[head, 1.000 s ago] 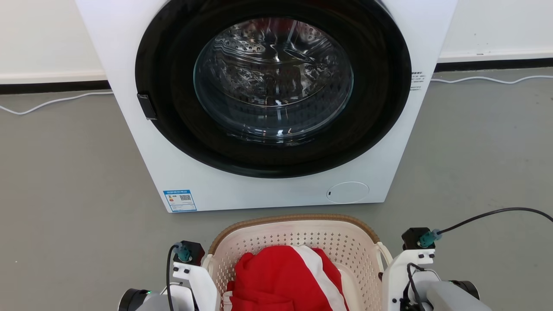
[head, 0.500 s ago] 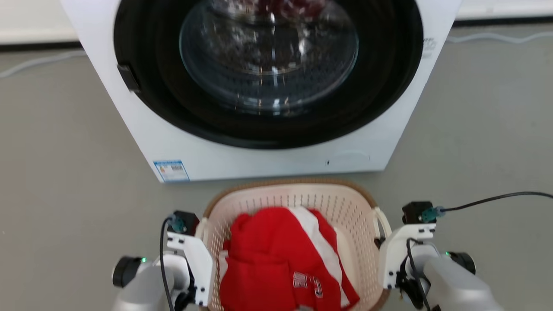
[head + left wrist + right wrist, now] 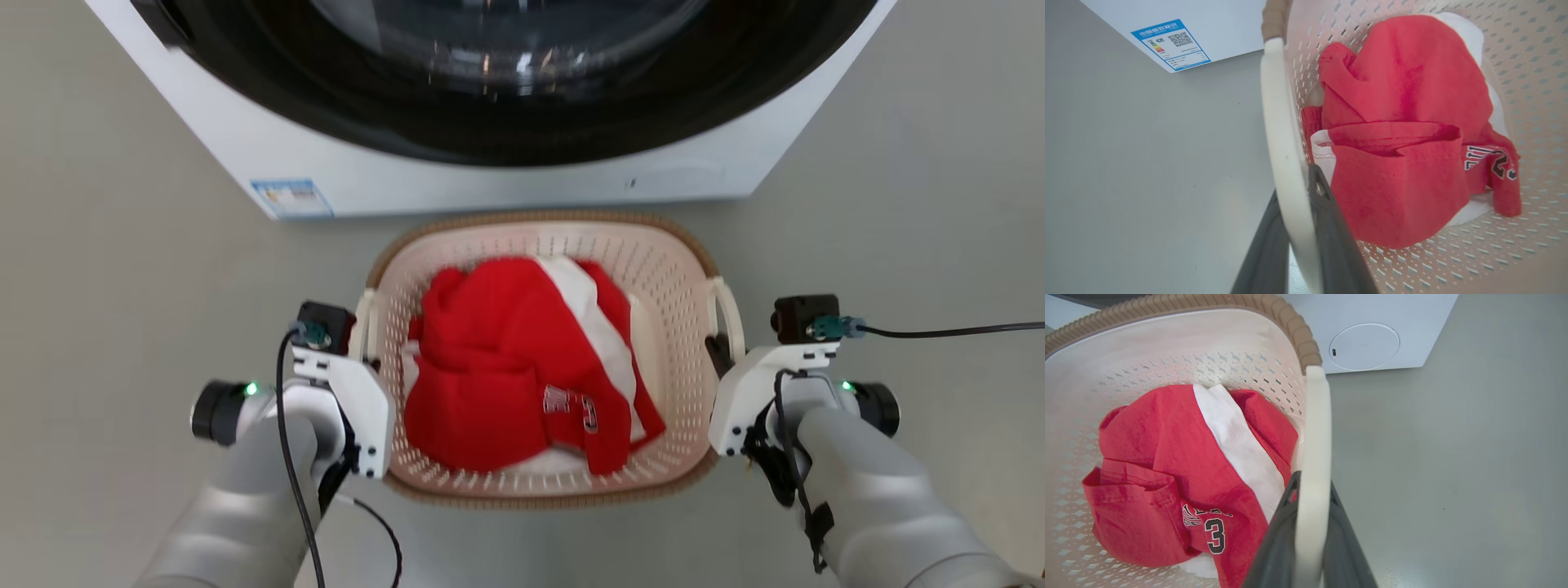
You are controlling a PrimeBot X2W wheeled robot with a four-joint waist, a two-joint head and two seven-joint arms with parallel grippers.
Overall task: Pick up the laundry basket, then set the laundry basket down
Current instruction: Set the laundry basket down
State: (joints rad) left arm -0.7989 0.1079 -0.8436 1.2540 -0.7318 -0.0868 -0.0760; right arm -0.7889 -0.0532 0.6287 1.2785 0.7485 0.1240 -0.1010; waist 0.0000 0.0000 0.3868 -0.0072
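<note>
washer [image 3: 506,175]: at the far side of the scene, standing on the floor [image 3: 122,286].
laundry basket [image 3: 539,219]: just near of the washer's front, between the two arms.
clothes [image 3: 506,359]: in the laundry basket, heaped across its middle.
left gripper [image 3: 1294,183]: at the basket's left side, one finger inside and one outside the left handle [image 3: 1280,122].
right gripper [image 3: 1312,479]: at the basket's right side, fingers astride the right handle [image 3: 1316,416].
sticker [image 3: 291,197]: low left on the washer's front, beyond the basket's far-left corner.
round cover [image 3: 1364,346]: low right on the washer's front, beyond the far-right corner.
cable [image 3: 947,331]: leads right from the right wrist.
</note>
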